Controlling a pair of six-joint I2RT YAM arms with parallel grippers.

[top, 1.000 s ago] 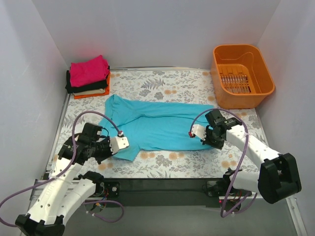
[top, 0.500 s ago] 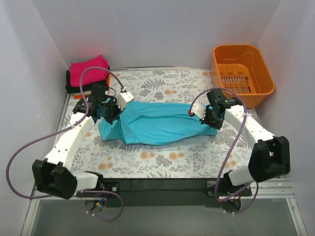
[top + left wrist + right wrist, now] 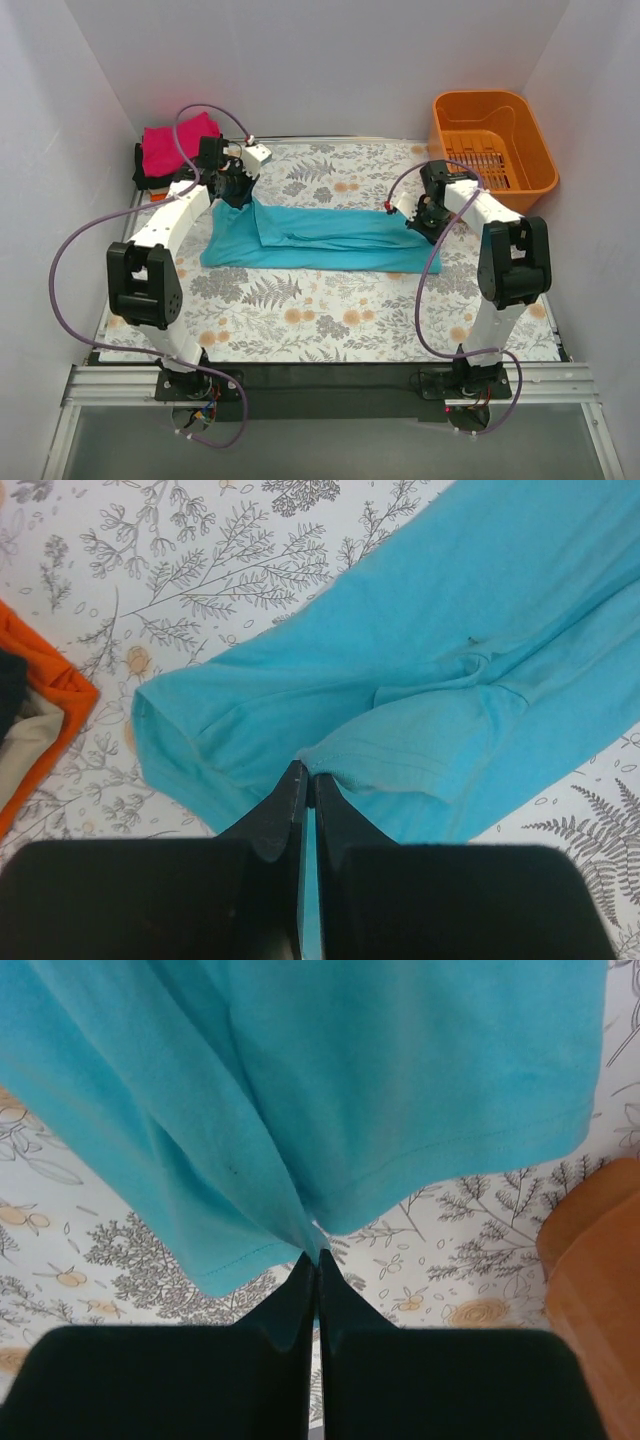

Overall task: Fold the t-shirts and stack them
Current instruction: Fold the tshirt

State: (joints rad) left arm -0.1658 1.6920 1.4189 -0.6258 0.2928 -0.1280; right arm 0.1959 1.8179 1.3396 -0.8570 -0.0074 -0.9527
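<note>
Floral counter (image 3: 330, 320) underneath it all. Stretched across the middle from 9 to 3 o'clock: teal t-shirt (image 3: 330, 240), partly doubled over. Then the orange basket (image 3: 500, 203) up at 1 o'clock, and a stack of folded t-shirts (image 3: 175, 145) at 11, pink on top. Left end effector (image 3: 305, 777) pinched tight on the shirt's edge around 10 o'clock. Right end effector (image 3: 317, 1258) clamped on its bunched edge near 3.

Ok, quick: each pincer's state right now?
Left pincer: shut on the teal t-shirt.
Right pincer: shut on the teal t-shirt too.
</note>
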